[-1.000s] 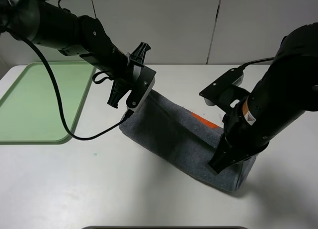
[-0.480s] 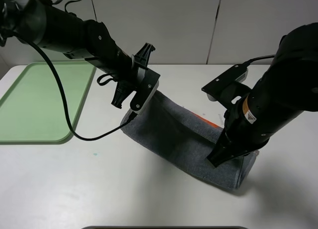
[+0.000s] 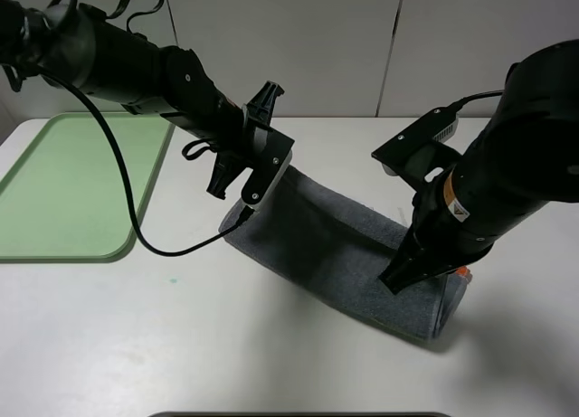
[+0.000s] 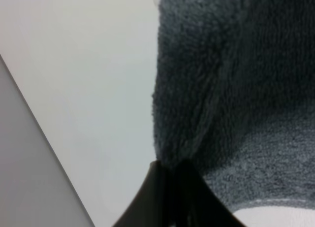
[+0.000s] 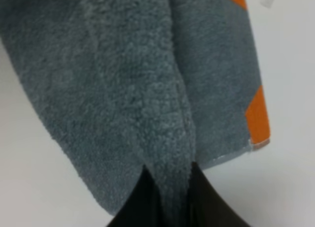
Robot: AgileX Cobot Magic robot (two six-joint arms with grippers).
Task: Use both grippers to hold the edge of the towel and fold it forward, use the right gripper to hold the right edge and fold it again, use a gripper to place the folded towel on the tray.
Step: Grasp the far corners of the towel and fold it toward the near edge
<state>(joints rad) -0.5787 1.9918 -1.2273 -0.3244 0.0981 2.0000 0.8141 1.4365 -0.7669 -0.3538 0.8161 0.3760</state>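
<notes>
White table (image 3: 181, 345), gray towel (image 3: 330, 250) at centre partly folded over, left gripper (image 3: 241, 203) pinching its 10 o'clock edge, right gripper (image 3: 396, 281) pinching its 4 o'clock edge, green tray (image 3: 54, 191) at 9 o'clock.

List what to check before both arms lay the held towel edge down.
1. Grip of the left end effector on the towel edge: ok, cloth pinched.
2. Grip of the right end effector on the towel: ok, cloth pinched.
3. Held edge raised off the table: ok.
4. Gap between the left arm's cable and the towel corner: cannot tell.
5. Edges lined up for the fold: cannot tell, the right arm hides that end.
6. Visible part of the tray bare: ok.
</notes>
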